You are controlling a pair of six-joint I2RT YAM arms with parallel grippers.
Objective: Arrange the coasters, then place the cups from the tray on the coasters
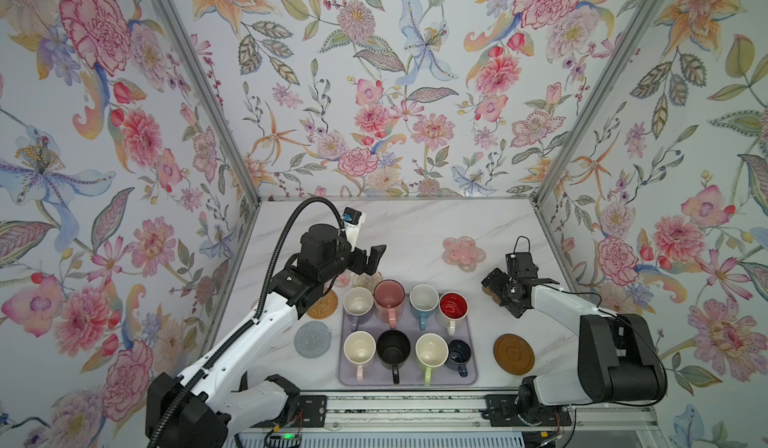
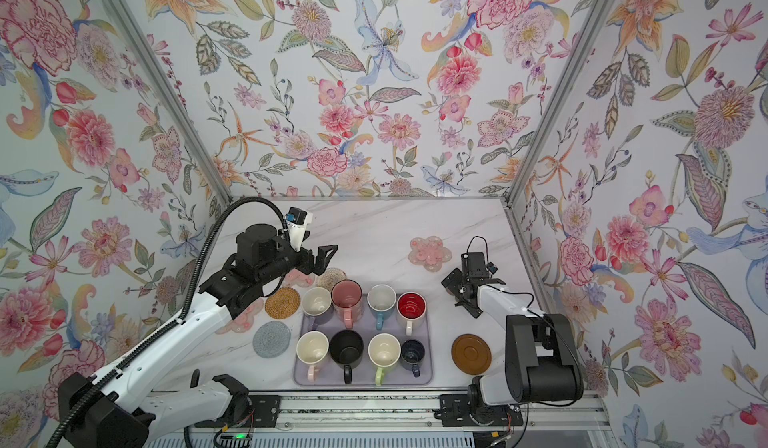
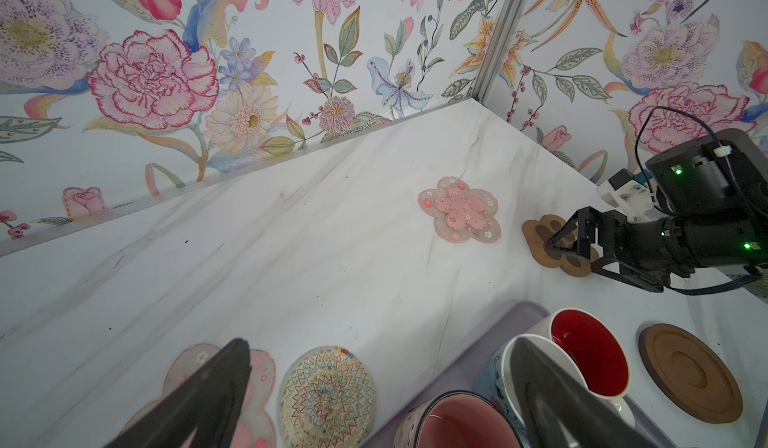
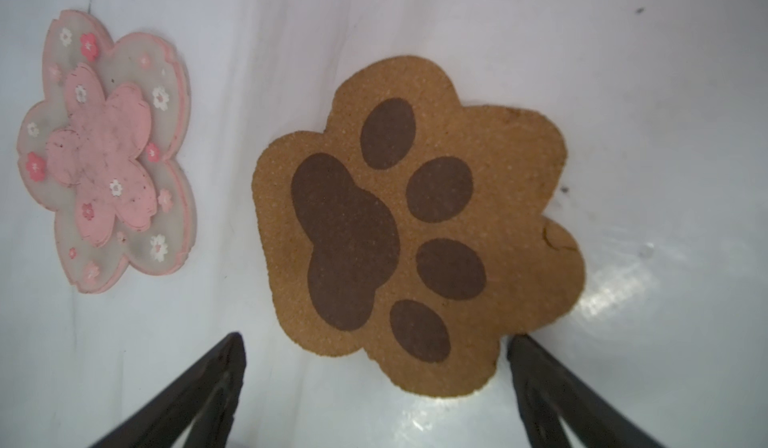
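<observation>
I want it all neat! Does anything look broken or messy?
Mostly tidy: the mugs stand upright on the tray, nothing spilled. The paw coaster has a small curved crack-like mark near one edge, and the pink flower coaster beside it looks speckled with dirt.

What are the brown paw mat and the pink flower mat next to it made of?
The paw coaster looks like cork. It is tan, grainy and speckled with a dull finish, and the darker brown pads seem printed on. The flower coaster looks like soft plastic or silicone, though I can't tell which. Its outer petals are cloudy and see-through, with a solid pink flower raised in the middle.
</observation>
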